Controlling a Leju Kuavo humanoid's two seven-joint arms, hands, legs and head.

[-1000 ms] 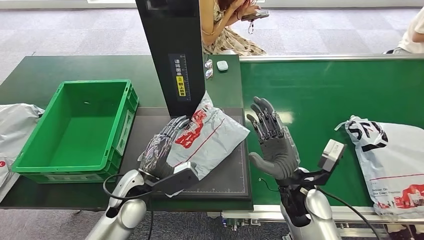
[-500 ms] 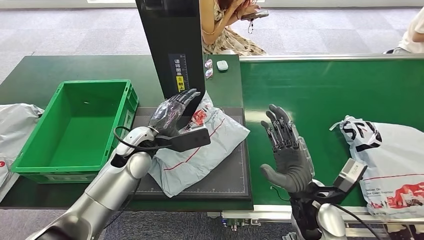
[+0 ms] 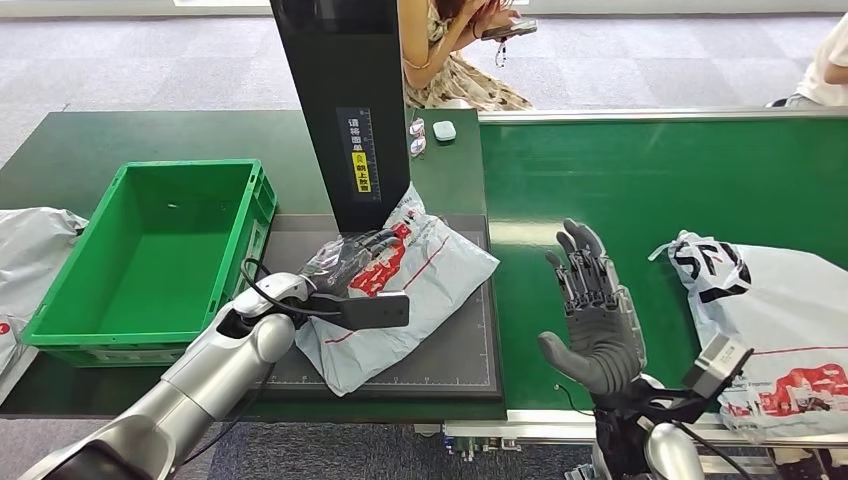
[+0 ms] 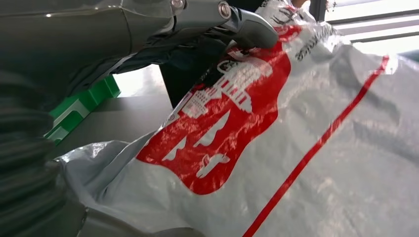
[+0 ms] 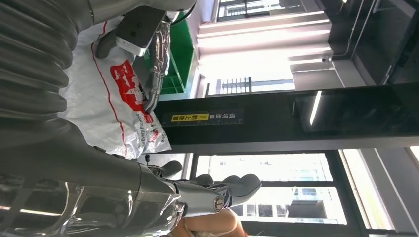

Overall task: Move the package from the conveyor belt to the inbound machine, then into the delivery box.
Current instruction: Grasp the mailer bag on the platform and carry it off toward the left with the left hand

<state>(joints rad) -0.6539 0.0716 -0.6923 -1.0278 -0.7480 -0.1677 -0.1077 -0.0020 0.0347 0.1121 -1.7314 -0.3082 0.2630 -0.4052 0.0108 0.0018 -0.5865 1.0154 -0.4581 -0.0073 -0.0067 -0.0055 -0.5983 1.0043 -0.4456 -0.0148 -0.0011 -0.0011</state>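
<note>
A grey package [image 3: 425,285] with red print lies on the inbound machine's dark platform [image 3: 465,360], at the foot of its black column [image 3: 340,100]. My left hand [image 3: 352,258] rests flat on the package's left end, fingers stretched over the red print [image 4: 222,128] and not closed around it. My right hand [image 3: 592,310] stands open and upright over the near edge of the green conveyor belt [image 3: 640,180], holding nothing. The right wrist view shows the package [image 5: 111,98] with my left hand's fingers [image 5: 157,69] lying on it.
An empty green delivery box [image 3: 150,250] stands left of the platform. A second grey package [image 3: 790,320] lies on the belt at the right, and another bag [image 3: 30,250] lies at the far left. A seated person [image 3: 460,50] is behind the machine.
My left hand rose above the package, then came down flat onto its left end. My right hand drew back toward the belt's near edge. The package on the belt drifted slightly left.
</note>
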